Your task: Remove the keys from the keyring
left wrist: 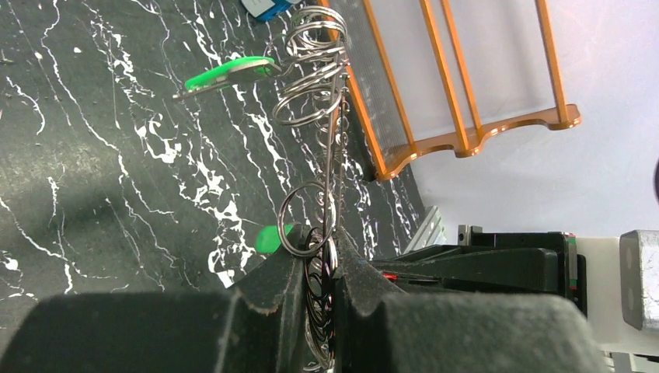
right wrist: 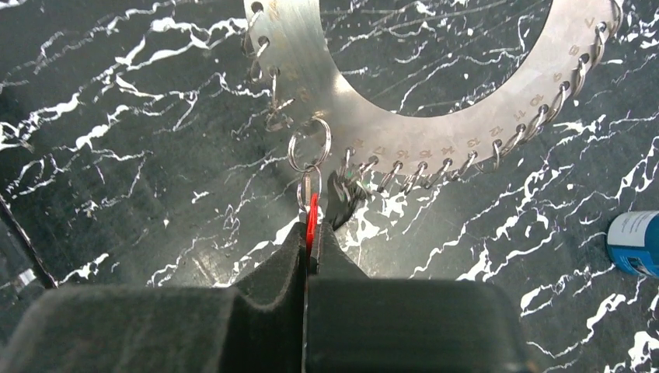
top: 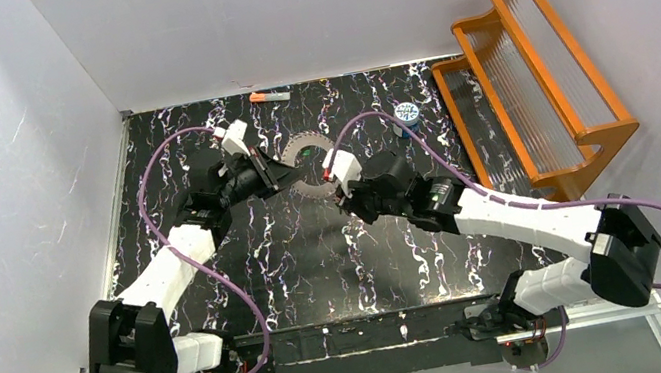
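Note:
The keyring (top: 307, 162), a flat grey toothed ring with a big round hole, is held up between the two arms at the back middle of the table. My left gripper (left wrist: 320, 252) is shut on its edge, among several small wire rings. In the left wrist view the keyring (left wrist: 336, 155) shows edge-on. One green key (left wrist: 229, 74) hangs from wire rings at its far end, and a second green key (left wrist: 268, 238) peeks out beside my left finger. My right gripper (right wrist: 313, 229) is shut on the red key (right wrist: 312, 211), which hangs by small wire rings from the keyring (right wrist: 373, 124).
An orange wooden rack (top: 532, 82) stands at the right side. A blue-and-white canister (top: 406, 113) sits just behind the right gripper. An orange-and-grey stick (top: 270, 96) lies at the back edge by the wall. White walls enclose the dark marbled table (top: 318, 259).

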